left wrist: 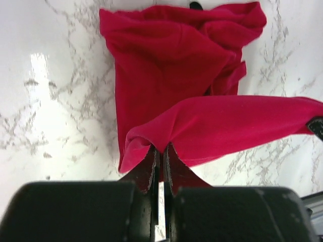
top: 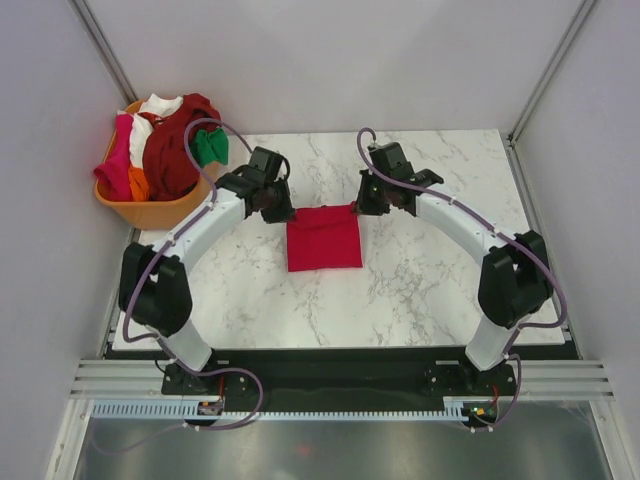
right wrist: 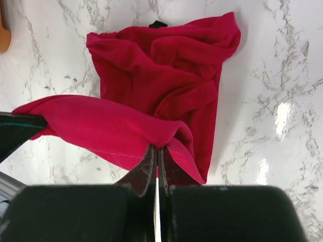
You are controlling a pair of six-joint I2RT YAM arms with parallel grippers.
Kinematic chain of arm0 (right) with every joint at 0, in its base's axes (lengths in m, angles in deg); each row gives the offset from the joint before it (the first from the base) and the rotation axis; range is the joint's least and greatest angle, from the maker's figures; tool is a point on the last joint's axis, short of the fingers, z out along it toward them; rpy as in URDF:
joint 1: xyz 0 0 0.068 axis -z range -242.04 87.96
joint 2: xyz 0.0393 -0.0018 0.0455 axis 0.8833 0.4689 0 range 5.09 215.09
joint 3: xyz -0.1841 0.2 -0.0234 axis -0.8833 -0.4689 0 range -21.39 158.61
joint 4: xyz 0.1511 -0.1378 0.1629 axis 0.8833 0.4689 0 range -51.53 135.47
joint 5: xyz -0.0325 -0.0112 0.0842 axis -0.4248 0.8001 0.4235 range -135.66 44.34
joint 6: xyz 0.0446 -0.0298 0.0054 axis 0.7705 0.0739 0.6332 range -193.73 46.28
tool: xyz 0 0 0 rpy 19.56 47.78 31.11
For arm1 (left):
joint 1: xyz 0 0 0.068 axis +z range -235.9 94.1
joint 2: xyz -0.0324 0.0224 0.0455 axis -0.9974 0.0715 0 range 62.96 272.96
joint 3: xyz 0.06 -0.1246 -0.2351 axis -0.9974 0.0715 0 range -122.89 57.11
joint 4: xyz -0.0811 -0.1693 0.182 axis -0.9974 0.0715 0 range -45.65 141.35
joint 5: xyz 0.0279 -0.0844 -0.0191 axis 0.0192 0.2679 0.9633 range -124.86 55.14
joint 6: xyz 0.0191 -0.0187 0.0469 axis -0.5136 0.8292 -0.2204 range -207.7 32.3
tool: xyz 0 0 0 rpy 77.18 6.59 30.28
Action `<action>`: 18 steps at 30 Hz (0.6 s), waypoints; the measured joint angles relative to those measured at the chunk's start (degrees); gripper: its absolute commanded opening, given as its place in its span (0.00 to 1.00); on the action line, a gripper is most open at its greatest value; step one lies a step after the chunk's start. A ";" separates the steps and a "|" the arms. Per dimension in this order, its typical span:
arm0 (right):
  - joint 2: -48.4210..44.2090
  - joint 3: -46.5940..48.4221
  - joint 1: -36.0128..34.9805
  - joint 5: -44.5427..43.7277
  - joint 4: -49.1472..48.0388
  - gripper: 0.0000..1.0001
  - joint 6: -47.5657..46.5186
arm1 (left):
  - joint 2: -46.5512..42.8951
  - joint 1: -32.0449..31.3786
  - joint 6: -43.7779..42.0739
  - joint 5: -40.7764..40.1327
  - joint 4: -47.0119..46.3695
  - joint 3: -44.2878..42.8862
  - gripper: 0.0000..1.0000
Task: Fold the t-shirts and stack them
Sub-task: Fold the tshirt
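A crimson red t-shirt [top: 324,238] lies partly folded in the middle of the marble table. My left gripper [top: 277,207] is shut on its far left corner, and my right gripper [top: 366,203] is shut on its far right corner. The far edge hangs lifted between them. In the left wrist view the cloth [left wrist: 171,65] bunches at my shut gripper [left wrist: 160,147]. In the right wrist view the shirt [right wrist: 161,75] is pinched by my shut gripper [right wrist: 157,147]. Other t-shirts, magenta [top: 118,155], white [top: 158,106], maroon [top: 178,145], orange and green [top: 210,147], are piled in the basket.
An orange plastic basket [top: 150,210] stands on the table's far left corner, close to my left arm. Grey walls enclose the table on three sides. Bare marble [top: 440,280] lies right of the shirt.
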 measured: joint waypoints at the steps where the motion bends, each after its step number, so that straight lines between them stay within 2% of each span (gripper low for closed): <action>1: 0.74 0.50 0.33 -0.02 -0.02 0.00 0.00 | 1.75 0.44 -0.50 0.11 0.00 -1.46 0.02; 8: 7.28 5.53 3.26 0.50 -0.13 0.00 -0.17 | 12.09 3.43 -2.23 2.51 -0.28 -10.62 0.02; 9: 8.61 6.67 3.63 0.70 -0.09 0.00 -0.33 | 13.29 3.72 -2.34 2.71 -0.33 -11.82 0.03; 10: 10.01 7.91 3.98 0.85 -0.15 0.04 -0.46 | 14.47 3.98 -2.38 2.82 -0.33 -13.03 0.07; 11: 11.17 8.79 4.26 0.92 -0.31 0.19 -0.57 | 15.74 4.22 -2.45 2.89 -0.28 -14.34 0.34; 12: 12.55 9.81 4.66 1.07 -0.33 0.56 -0.59 | 17.18 4.39 -2.99 2.93 -0.13 -15.72 0.63; 13: 13.99 10.84 5.11 1.25 -0.24 0.67 -0.39 | 18.93 4.63 -3.61 2.91 -0.09 -17.66 0.91; 14: 15.50 11.98 5.66 1.22 -0.02 0.74 -0.70 | 21.03 4.90 -4.04 3.10 -0.11 -19.82 1.00; 15: 17.00 13.25 6.27 1.03 0.15 0.81 -0.66 | 23.17 5.22 -4.11 3.23 -0.17 -21.99 1.00; 18: 20.15 16.26 8.28 -0.44 1.11 0.86 -0.33 | 29.51 6.21 -5.18 4.33 -0.04 -28.72 1.00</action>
